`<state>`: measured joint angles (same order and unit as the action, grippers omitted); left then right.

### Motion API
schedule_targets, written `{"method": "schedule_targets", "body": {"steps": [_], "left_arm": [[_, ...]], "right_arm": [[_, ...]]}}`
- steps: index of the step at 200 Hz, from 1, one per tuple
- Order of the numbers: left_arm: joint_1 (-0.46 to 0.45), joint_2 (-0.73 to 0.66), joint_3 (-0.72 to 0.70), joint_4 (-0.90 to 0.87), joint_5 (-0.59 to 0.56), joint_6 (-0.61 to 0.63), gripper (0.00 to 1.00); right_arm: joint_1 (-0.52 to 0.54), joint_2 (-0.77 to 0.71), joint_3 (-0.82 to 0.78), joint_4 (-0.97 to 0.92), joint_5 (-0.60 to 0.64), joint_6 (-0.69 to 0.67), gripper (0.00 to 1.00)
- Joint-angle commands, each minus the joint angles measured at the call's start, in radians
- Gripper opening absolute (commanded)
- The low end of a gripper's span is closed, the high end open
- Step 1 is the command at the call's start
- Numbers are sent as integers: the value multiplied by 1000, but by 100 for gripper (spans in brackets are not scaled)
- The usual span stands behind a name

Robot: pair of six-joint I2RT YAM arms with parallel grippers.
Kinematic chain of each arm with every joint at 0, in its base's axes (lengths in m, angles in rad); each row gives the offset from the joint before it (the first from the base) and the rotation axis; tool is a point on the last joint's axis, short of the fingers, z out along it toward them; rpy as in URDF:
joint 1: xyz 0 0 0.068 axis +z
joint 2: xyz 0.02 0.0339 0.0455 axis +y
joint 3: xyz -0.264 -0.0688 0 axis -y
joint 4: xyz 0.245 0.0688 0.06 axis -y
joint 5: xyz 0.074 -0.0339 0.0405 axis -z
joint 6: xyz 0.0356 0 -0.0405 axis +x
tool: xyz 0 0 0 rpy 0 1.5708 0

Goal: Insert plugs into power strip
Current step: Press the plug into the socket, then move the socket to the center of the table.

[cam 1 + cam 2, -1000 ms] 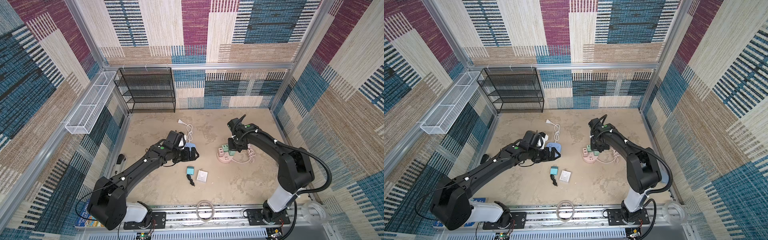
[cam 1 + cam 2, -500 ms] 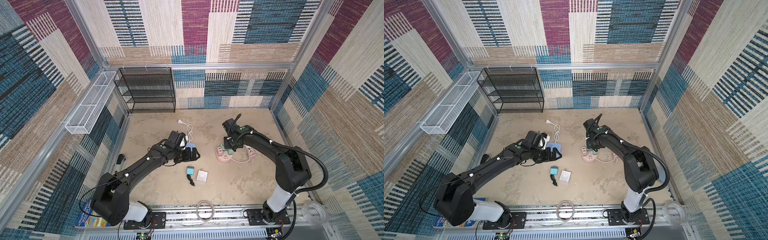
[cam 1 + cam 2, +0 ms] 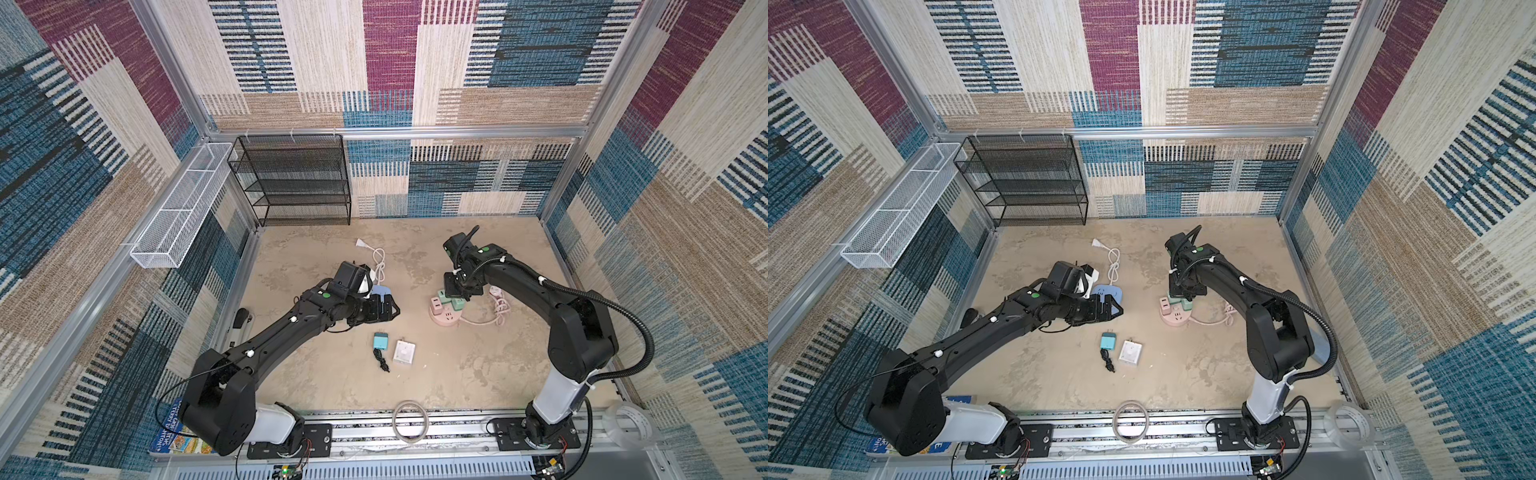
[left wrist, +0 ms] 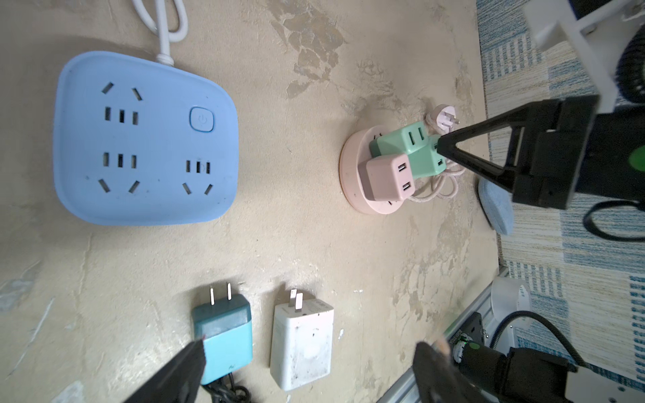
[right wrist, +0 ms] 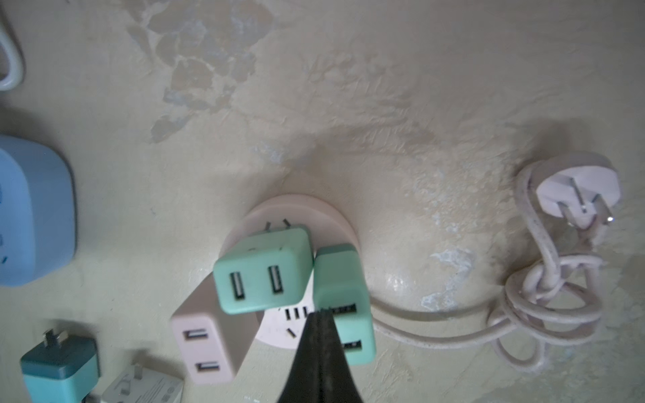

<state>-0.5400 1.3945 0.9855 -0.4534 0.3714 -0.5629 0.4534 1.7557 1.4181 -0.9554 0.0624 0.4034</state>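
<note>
Black mesh rack (image 3: 291,183) stands at the worktop's (image 3: 478,374) 11 o'clock; white wire basket (image 3: 183,203) at 10; tape roll (image 3: 631,411) at 4.

- Pink strip (image 5: 314,213): most sockets hidden under plugs (image 5: 261,272).
- Blue strip (image 5: 35,209), well apart from it: cut by the edge.
- Teal plug (image 5: 59,370), white plug (image 5: 146,387), near it: likewise cut.

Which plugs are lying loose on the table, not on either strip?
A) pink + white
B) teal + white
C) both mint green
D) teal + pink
B: the teal plug and the white plug lie flat on the table side by side with prongs bare; the pink plug and the mint green plugs sit on the round pink strip.
</note>
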Motion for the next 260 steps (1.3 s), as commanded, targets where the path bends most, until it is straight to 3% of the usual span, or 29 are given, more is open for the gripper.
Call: {"method": "schedule_targets", "body": {"steps": [1, 35, 53, 67, 119, 165, 199, 260], "left_arm": [[0, -17, -1, 2, -13, 9, 98], [1, -9, 26, -23, -73, 40, 100], [5, 27, 68, -43, -175, 69, 100], [24, 81, 121, -49, -216, 83, 100], [117, 316, 334, -48, -229, 100, 100], [165, 504, 481, -46, -132, 55, 100], [167, 569, 493, 10, -76, 9, 98], [169, 632, 463, 69, -29, -50, 86]], "right_arm": [[1, -40, 38, -62, -29, 7, 5], [4, -103, 57, -77, -24, 17, 12], [30, -164, 14, -9, -33, 14, 37], [52, -204, -25, 57, -61, 17, 45], [73, -232, -96, 130, -110, 34, 45], [76, -260, -147, 181, -141, 46, 44], [76, -276, -156, 191, -147, 43, 40], [76, -313, -198, 203, -143, 43, 39]]}}
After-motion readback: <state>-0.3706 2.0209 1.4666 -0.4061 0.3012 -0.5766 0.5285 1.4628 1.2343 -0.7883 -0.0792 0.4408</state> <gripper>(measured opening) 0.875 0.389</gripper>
